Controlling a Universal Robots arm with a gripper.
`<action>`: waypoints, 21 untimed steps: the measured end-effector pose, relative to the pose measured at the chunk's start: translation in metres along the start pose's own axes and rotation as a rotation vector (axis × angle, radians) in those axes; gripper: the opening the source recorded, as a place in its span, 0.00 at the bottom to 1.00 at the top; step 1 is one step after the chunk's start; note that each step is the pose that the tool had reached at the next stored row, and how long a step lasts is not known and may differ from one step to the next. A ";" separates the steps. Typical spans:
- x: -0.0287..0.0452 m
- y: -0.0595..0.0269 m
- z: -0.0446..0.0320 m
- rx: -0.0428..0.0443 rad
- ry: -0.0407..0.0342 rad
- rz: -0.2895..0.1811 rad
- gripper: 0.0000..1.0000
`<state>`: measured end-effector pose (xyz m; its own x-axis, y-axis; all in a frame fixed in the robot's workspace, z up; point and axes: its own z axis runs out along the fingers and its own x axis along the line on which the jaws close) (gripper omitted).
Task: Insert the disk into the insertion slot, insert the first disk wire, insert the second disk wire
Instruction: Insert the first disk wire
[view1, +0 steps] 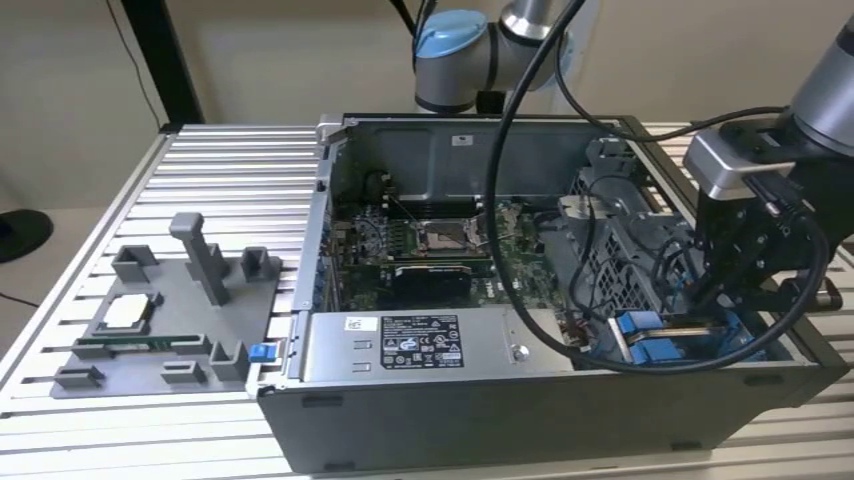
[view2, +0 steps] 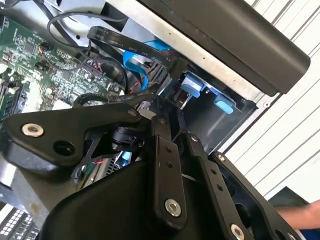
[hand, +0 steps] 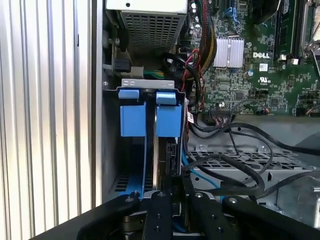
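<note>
Exterior view: soft, even overhead light. Ribbed worktop bright, faint sheen along ribs. Computer case interior dimmer, front wall in shade.
First wrist view: worktop strongly lit, striped glare. Insertion slot rails bright blue, cavity below in deep shadow. Heat sink glinting.
Second wrist view: worktop washed near white beside case edge. Motherboard unevenly lit.

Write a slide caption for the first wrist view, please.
Robot hand at the blue drive bay, beside the green circuit board.
</note>
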<state>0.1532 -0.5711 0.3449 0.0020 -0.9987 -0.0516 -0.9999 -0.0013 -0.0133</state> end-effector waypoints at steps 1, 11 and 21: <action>-0.0001 -0.0018 0.0000 -0.0013 0.0001 0.000 0.00; 0.0000 -0.0105 0.0008 -0.0366 0.0000 0.008 0.00; 0.0001 -0.0114 0.0036 -0.0457 0.0001 0.034 0.00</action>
<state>0.1647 -0.5710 0.3415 -0.0320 -0.9982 -0.0512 -0.9990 0.0303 0.0341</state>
